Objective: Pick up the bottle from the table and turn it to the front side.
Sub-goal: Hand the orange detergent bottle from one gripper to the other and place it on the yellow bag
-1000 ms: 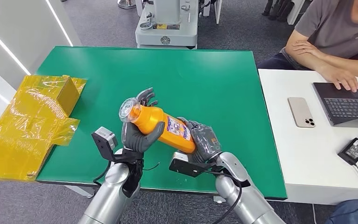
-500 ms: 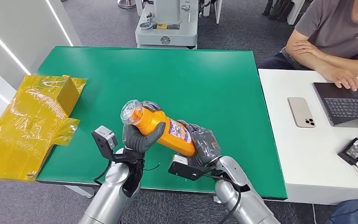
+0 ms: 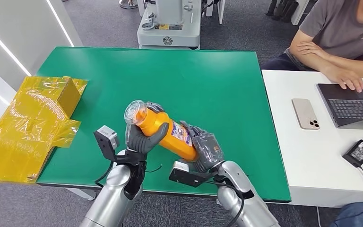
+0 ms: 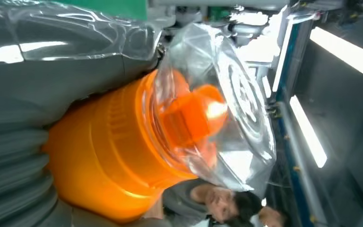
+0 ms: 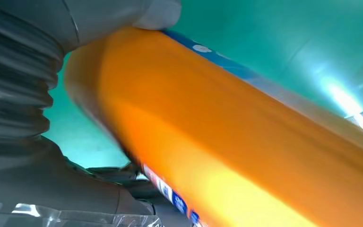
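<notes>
Green table [image 3: 208, 80] in grey-floored room; yellow film-wrapped box [image 3: 28, 123] at its left edge. White desk [image 3: 307, 156] on right with phone [image 3: 305, 113], laptop [image 3: 354, 105], seated person [image 3: 340, 38]. Both silver arms rise from below over near table edge. Left hand [image 3: 144, 137] grips neck end of orange bottle [image 3: 165, 132]; right hand [image 3: 207, 150] clasps base end. Bottle held above table, tilted, clear cap [image 3: 134, 112] up-left, label [image 3: 181, 133] facing up.
</notes>
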Tool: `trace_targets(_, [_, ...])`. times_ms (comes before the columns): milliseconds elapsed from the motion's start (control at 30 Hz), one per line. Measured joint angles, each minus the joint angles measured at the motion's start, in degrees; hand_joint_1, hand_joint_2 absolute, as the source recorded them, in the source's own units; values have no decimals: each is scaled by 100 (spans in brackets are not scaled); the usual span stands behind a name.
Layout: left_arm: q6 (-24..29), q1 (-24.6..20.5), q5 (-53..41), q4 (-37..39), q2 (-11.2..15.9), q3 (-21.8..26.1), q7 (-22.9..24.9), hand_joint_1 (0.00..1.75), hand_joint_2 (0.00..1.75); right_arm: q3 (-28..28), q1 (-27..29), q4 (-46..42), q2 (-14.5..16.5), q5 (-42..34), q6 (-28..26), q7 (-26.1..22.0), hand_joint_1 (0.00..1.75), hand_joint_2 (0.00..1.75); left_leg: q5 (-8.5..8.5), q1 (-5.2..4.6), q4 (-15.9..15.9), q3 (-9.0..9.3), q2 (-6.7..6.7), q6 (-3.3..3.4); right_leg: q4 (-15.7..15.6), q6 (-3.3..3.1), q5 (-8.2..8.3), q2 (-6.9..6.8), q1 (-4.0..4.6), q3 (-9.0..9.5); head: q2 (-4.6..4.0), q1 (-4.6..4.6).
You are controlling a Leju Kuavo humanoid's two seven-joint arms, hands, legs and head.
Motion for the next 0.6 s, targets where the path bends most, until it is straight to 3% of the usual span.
trace_targets(600, [281, 140, -166, -364, 56, 5, 89, 175, 175, 227, 270, -1176, 0, -669, -932, -98, 0, 175, 0, 0, 0, -2, -1, 0, 0, 0, 0, -2, 0, 0, 0, -1])
